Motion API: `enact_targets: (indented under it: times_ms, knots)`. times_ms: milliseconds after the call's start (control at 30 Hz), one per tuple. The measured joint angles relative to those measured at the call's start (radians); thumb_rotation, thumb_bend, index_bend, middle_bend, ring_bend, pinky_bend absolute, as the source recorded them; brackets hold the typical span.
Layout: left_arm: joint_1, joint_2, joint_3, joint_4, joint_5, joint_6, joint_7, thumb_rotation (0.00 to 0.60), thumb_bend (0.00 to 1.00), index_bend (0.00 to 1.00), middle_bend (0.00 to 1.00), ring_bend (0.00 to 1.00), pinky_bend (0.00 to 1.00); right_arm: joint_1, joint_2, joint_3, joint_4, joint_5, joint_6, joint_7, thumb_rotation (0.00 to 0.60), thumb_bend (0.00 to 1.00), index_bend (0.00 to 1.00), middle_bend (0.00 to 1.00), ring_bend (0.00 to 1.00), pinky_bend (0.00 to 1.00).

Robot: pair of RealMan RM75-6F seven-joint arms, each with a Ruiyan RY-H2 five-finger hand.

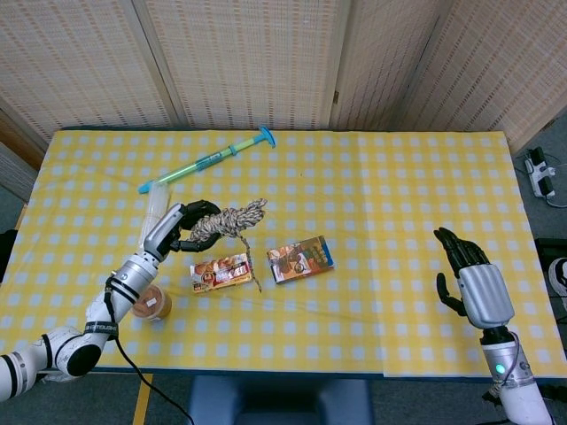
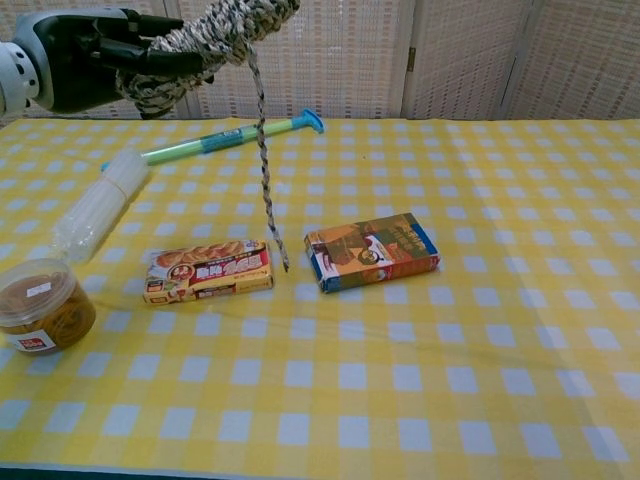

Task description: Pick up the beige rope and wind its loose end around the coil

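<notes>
While the left hand [image 1: 174,232] hangs above the yellow checked cloth [image 1: 399,195], we close its dark fingers [image 2: 150,58] around one end of the rope [image 1: 223,222], a thick beige-and-brown braided coil, rough and knotty. In the head view the coil's long axis runs from our left hand up and to the right, its free end pointing toward the middle of the table. From the coil a thin twisted tail [image 2: 265,170] hangs straight down; its tip is just beside the snack box [image 2: 208,270] and, in the chest view, seems clear of the cloth, though we cannot tell for certain.

At far left sits a round plastic tub [image 2: 40,305] with brownish contents and a clear lid. Behind it lies a long clear ribbed tube [image 2: 98,203], pointing away from us. Further back lies a slim green rod with a blue T-shaped end [image 1: 208,160], set diagonally. The snack box is flat, glossy, orange and red; near it to the right lies a second flat carton [image 2: 372,251], printed in orange, brown and blue, slightly angled.

Well apart at the right edge, our right hand [image 1: 474,282] is over the cloth, silver back upward, black fingers spread and grasping nothing. The chest view does not show it.
</notes>
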Motion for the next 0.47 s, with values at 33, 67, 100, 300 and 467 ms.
enact_targets:
  times_ms: [33,67,100,300,467]
  knots:
    - [0.003,-0.003,0.001,0.002,-0.001,0.007,0.004,0.6,0.63,0.72,0.68,0.67,0.79,-0.017,-0.003,-0.006,0.011,-0.007,0.016,0.006,0.6,0.64,0.0,0.11,0.17,0.17]
    - [0.005,-0.005,0.002,0.003,-0.002,0.011,0.006,0.6,0.63,0.72,0.68,0.67,0.79,-0.037,-0.007,-0.013,0.024,-0.014,0.033,0.013,0.6,0.64,0.0,0.11,0.17,0.17]
    - [0.006,-0.006,0.003,0.004,-0.003,0.013,0.007,0.6,0.63,0.72,0.68,0.67,0.79,-0.051,-0.01,-0.018,0.032,-0.017,0.042,0.018,0.6,0.64,0.0,0.11,0.17,0.17]
    - [0.008,-0.014,0.003,0.003,-0.004,0.028,0.02,0.6,0.63,0.72,0.68,0.67,0.79,-0.11,-0.012,-0.037,0.07,-0.034,0.06,0.062,0.6,0.64,0.0,0.1,0.14,0.14]
    - [0.01,-0.018,0.003,0.002,-0.007,0.038,0.032,0.6,0.63,0.72,0.68,0.67,0.79,-0.13,-0.002,-0.035,0.073,-0.039,0.058,0.049,0.6,0.64,0.0,0.07,0.08,0.05]
